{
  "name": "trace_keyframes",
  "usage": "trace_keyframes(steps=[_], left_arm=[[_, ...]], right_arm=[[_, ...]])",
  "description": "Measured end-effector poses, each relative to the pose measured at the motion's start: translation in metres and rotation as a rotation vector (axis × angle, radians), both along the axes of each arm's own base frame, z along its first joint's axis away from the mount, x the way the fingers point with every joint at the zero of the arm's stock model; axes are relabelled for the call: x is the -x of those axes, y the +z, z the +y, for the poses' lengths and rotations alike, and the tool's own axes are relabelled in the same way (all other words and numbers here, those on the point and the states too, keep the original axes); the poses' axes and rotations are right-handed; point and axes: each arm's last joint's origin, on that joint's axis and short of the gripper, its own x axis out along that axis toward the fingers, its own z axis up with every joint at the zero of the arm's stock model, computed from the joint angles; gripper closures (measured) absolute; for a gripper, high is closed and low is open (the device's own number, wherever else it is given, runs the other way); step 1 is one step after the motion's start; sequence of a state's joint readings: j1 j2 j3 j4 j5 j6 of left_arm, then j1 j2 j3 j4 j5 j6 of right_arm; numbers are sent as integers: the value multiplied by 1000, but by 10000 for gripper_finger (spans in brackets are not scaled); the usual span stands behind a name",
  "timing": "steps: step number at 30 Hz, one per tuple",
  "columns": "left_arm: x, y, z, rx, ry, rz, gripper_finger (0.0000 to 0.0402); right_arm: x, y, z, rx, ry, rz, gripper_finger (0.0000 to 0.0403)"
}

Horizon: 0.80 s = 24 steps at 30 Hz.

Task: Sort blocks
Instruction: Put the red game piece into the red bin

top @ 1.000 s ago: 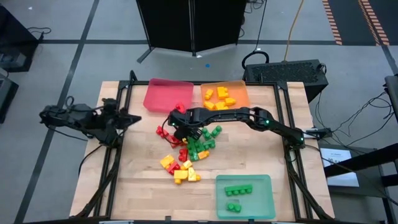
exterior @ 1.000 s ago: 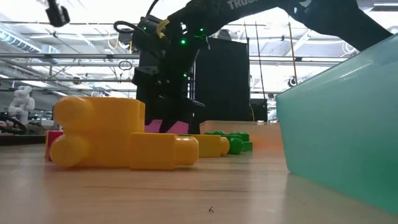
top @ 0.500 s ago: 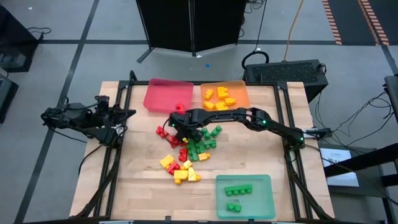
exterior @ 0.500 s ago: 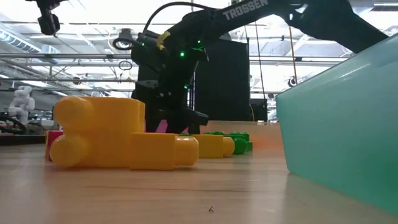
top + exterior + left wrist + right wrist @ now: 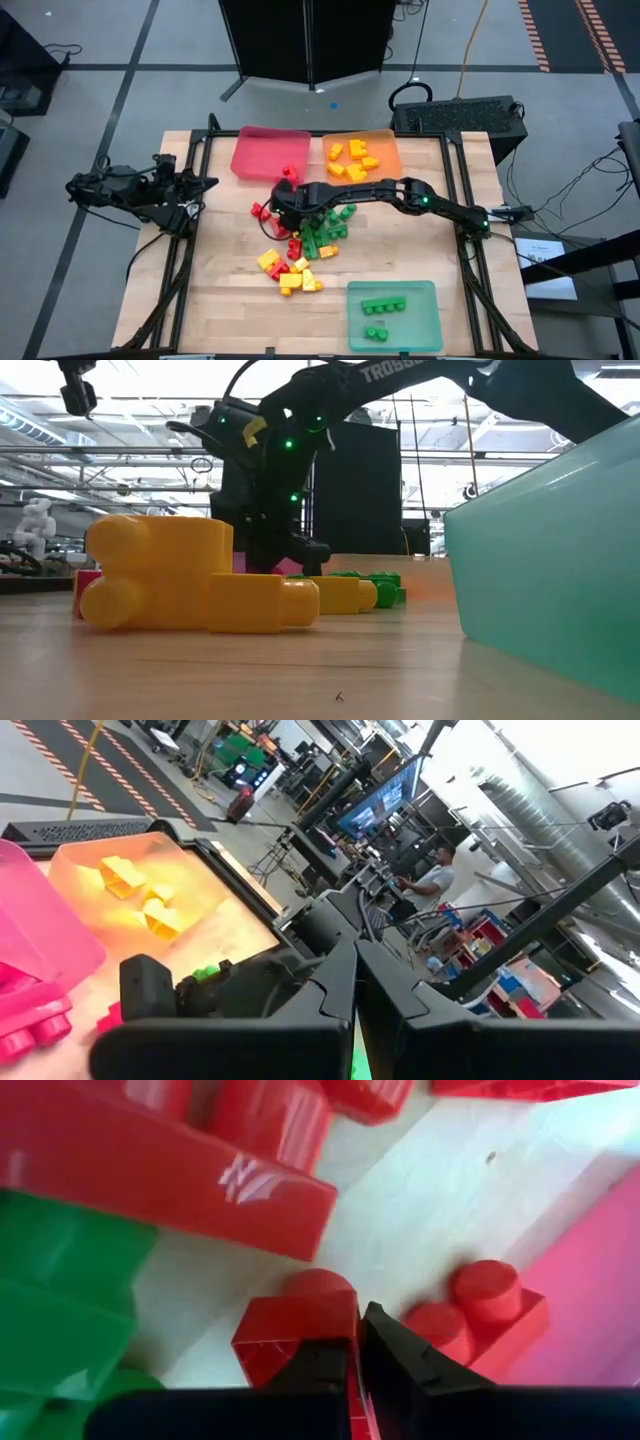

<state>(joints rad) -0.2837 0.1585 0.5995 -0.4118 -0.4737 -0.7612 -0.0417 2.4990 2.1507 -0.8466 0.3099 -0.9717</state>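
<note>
Red, green and yellow blocks (image 5: 305,245) lie in a loose pile at the table's middle. My right gripper (image 5: 282,207) reaches down into the pile's far left part, slanting toward the table's left. In the right wrist view it (image 5: 356,1335) is shut, its tips between a red block (image 5: 295,1320) and a second, two-stud red block (image 5: 480,1315) on the wood. My left gripper (image 5: 355,990) is shut on nothing and held level over the table's left edge (image 5: 200,185). My right gripper comes from above, slanting down, and its shut fingertips (image 5: 320,1355) lie against the near edge (image 5: 335,1325) of the red block, which lies tipped on its side, its hollow underside toward the fingers. Whether any part of the block is caught between the fingers, I cannot tell.
A red tray (image 5: 262,150) and an orange tray (image 5: 385,140) with yellow blocks stand at the far edge. A green tray (image 5: 425,320) with green blocks is at the near right. Yellow blocks (image 5: 180,575) lie near the low camera.
My right gripper has sunk toward the table and shifted a little toward the left edge, into the red blocks, and it has shut.
</note>
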Motion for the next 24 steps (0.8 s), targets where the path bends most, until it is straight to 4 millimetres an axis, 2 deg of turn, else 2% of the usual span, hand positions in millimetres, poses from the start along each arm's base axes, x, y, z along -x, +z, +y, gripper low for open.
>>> trace_keyframes(steps=[2,5,9,12,15,17,21,24], left_arm=[[0,0,0,0,-2,1,391],[0,0,0,-1,-3,1,391],[0,0,-1,-2,-23,1,391],[0,0,-1,-2,-29,1,391],[0,0,-1,-10,-29,2,391],[0,0,-1,-11,-29,3,391],[0,0,-1,-15,-28,4,391],[0,0,-1,-16,-27,5,391]], right_arm=[[0,5,3,-19,-16,-8,390],[-3,22,9,-64,-50,-36,398],[-8,55,11,-90,-97,-127,398],[-6,77,6,-112,-133,-238,399],[-3,104,-13,-181,-237,-365,399],[-2,114,-37,-216,-332,-437,400],[-1,112,-78,-293,-568,-555,400],[3,110,-98,-374,-745,-616,399]])
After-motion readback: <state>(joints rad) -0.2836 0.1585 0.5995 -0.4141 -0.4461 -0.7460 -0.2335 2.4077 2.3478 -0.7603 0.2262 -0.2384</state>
